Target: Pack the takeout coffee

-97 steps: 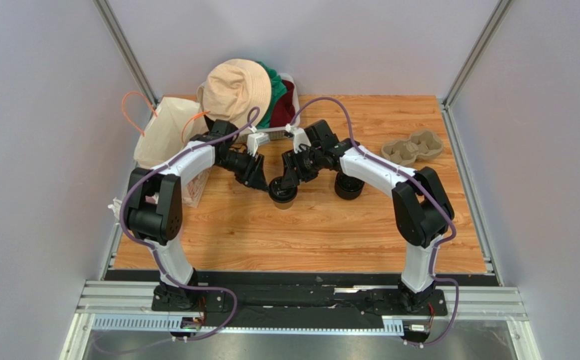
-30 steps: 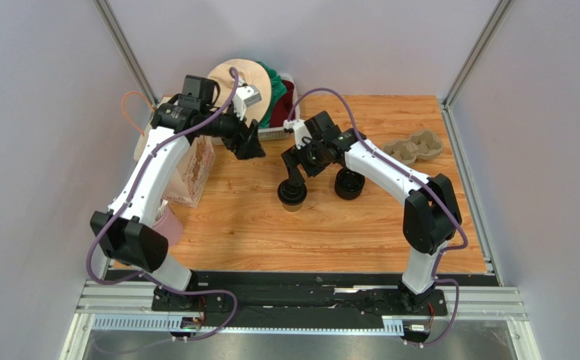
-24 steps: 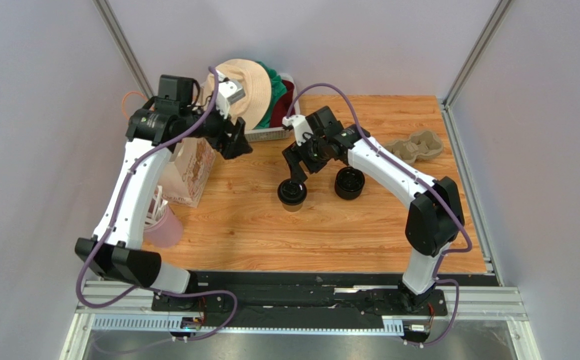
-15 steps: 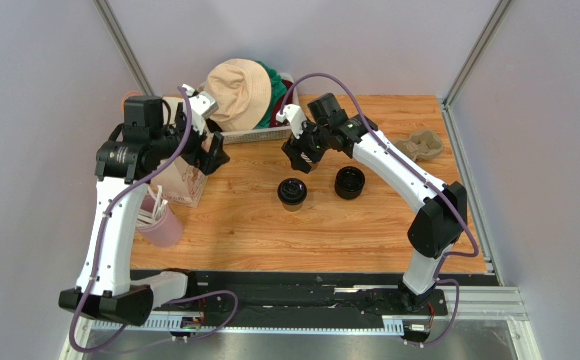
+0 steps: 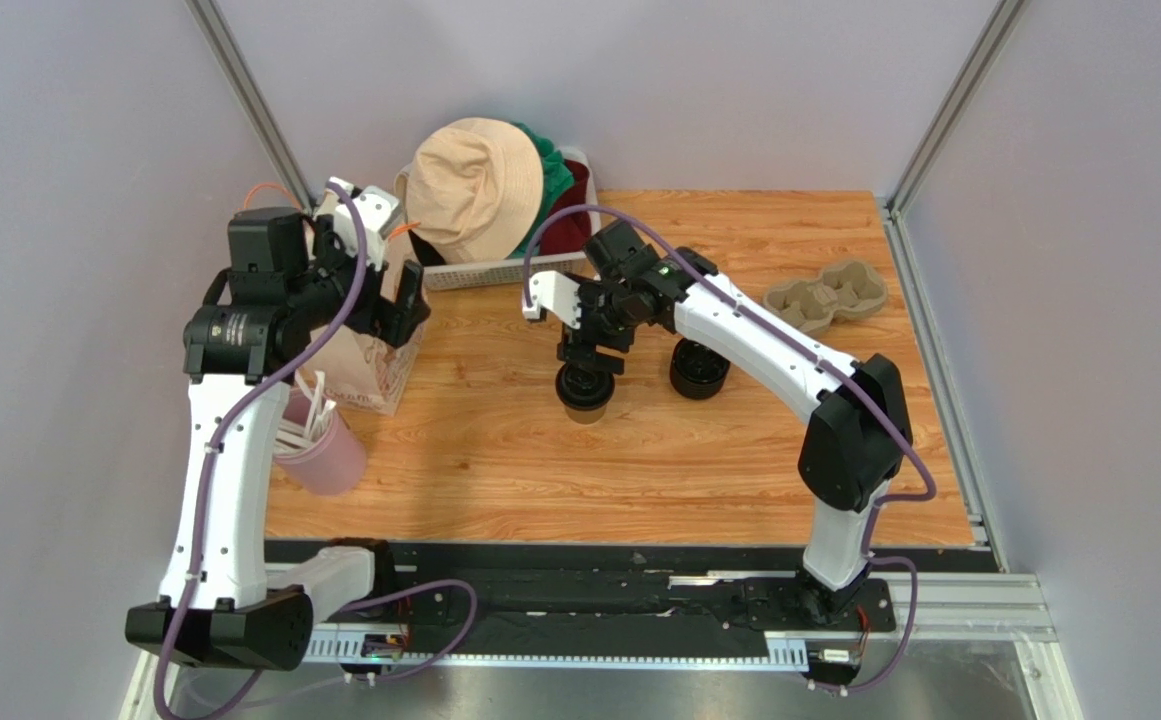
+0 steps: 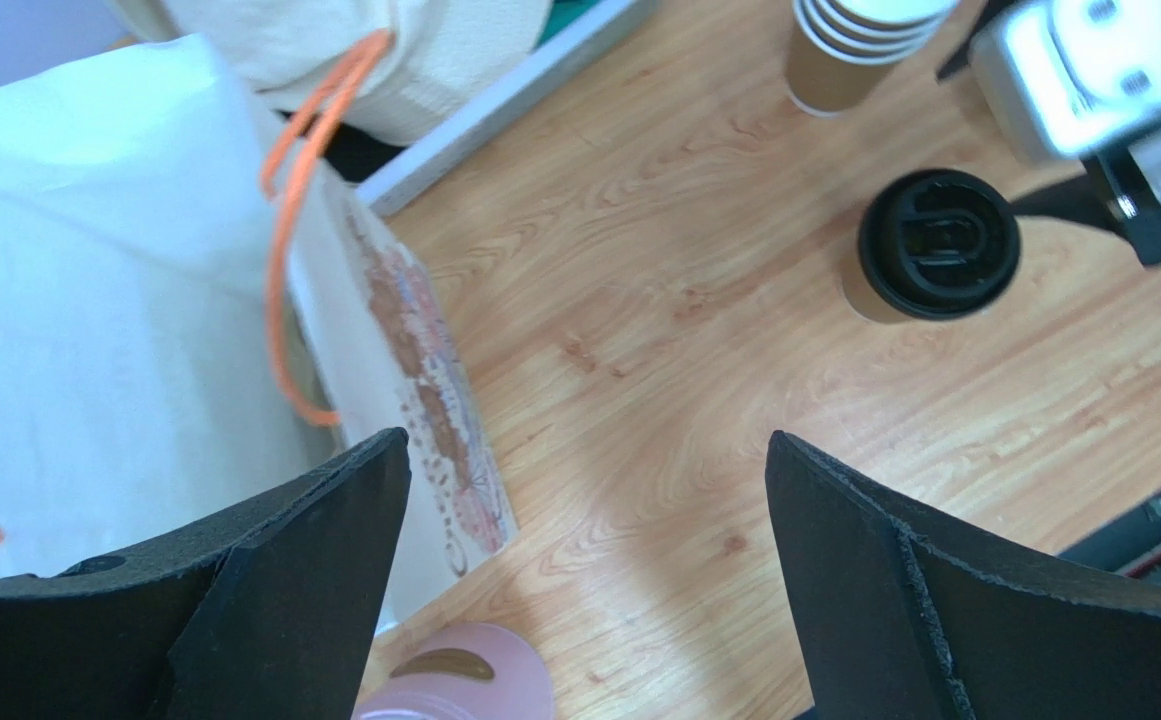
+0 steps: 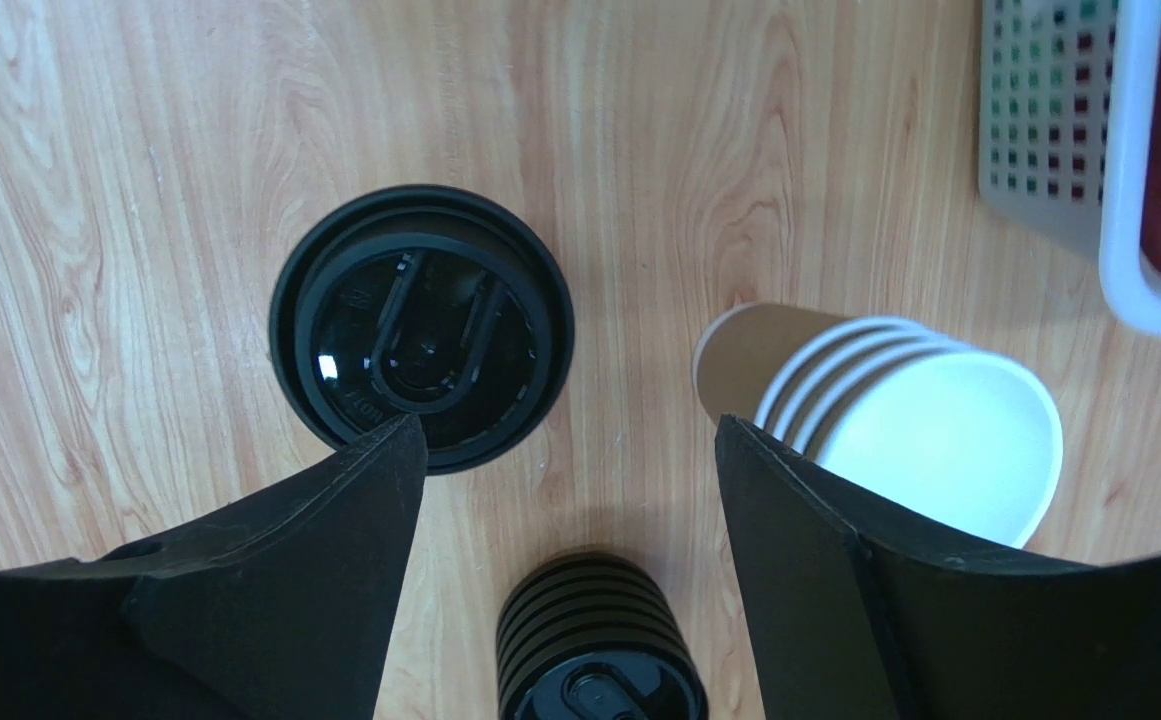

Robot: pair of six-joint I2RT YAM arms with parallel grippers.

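On the pale wooden surface (image 5: pixel 541 465) a white paper bag with orange string handles (image 6: pixel 106 345) stood at the left edge, and I placed everything from it. The takeout coffee, a small kraft-brown paper cup under a round black plastic lid (image 5: pixel 583 387), stood upright well to the right of the bag, with bare wood between them. The left hand (image 6: pixel 586 450) hung above the bag's right-hand side, its black fingers (image 6: pixel 301 585) spread wide with nothing between them. The right hand (image 7: pixel 571 428) hovered well right of the bag, above the far edge of the coffee. It too was spread wide, gripping nothing and clear of the lid.

Farther right of the bag than the coffee sat a stack of bare black lids (image 5: pixel 699 368) and a nested stack of brown paper cups with white insides (image 7: pixel 902 428). Just in front of the bag stood a pink cup holding white straws (image 5: pixel 328 458). Behind and to the right of the bag, a peach cloth bucket hat (image 5: pixel 469 183) lay over a white plastic mesh basket (image 7: pixel 1142 195). Across the surface from the bag, near the right edge, lay a grey-brown moulded pulp cup carrier (image 5: pixel 827 293).
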